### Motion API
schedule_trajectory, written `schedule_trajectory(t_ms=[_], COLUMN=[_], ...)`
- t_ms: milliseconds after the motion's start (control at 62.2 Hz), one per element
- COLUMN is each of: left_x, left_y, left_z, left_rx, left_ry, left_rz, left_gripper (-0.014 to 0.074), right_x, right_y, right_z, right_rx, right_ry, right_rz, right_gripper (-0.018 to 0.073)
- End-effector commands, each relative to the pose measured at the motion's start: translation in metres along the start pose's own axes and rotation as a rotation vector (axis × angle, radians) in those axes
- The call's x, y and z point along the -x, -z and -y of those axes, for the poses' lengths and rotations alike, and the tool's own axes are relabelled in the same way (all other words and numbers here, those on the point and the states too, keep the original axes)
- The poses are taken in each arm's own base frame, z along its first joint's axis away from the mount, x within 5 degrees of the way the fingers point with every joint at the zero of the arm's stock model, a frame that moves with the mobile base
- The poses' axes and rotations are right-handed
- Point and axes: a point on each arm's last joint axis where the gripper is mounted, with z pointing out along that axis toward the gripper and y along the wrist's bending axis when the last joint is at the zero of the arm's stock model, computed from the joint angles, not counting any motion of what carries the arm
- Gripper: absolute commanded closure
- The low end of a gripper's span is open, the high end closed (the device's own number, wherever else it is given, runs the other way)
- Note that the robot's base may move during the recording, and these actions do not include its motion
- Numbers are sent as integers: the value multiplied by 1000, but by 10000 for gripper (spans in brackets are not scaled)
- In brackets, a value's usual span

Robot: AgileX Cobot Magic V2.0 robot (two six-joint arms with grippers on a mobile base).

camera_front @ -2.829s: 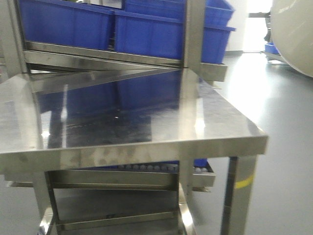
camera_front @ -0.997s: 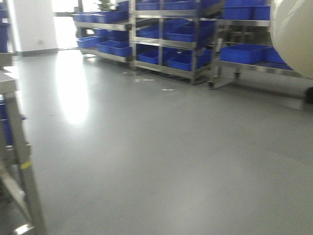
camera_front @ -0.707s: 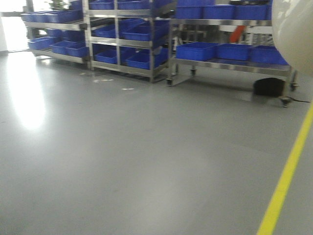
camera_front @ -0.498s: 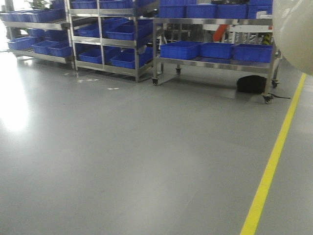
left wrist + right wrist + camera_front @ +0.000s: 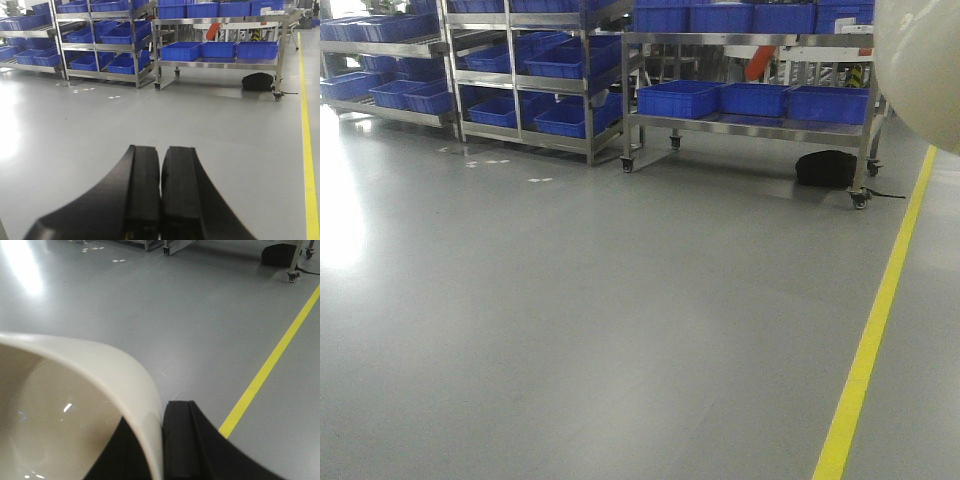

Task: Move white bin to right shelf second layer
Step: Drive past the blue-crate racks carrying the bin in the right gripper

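Since the right wrist camera sits right on top of it, the closest thing is the one white bin. Its glossy cream rim curves across the shot, and the right end effector is clamped on that rim. One black finger sits outside the wall; the other is mostly hidden on the inner side. In the front view the same bin fills the top right corner, up in the air and well apart from all the shelving.

The left end effector has its two black fingers pressed flat together with nothing between them, hanging over bare grey floor.

Further out there's one yellow line painted on the floor. It runs along the right side towards the back of the room. A few small white scraps lie on the floor near the shelving, too tiny for me to count properly.

At the back I count three steel racks. The wheeled rack is the one nearest the yellow line, with three blue crates in a row on its lower level and more on the level above, cut off by the frame. One black bag sits on the floor under its right end. The other two racks stand to the left, loaded with blue crates that overlap too much to count.
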Motion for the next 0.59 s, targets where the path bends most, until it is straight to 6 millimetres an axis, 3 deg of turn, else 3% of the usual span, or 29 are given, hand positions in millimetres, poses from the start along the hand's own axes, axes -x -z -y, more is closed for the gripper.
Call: schedule_trajectory(t_ms=[0, 579], left_x=[-4, -4], left_y=[0, 0], left_z=[0, 0], left_rx=[7, 7], left_ry=[9, 9], left_rz=[62, 62], left_gripper=[512, 512], right_x=[20, 20], right_y=[4, 4], right_z=[-2, -2], right_rx=[17, 17], right_ry=[6, 6], right_rz=[136, 136], right_gripper=[503, 503])
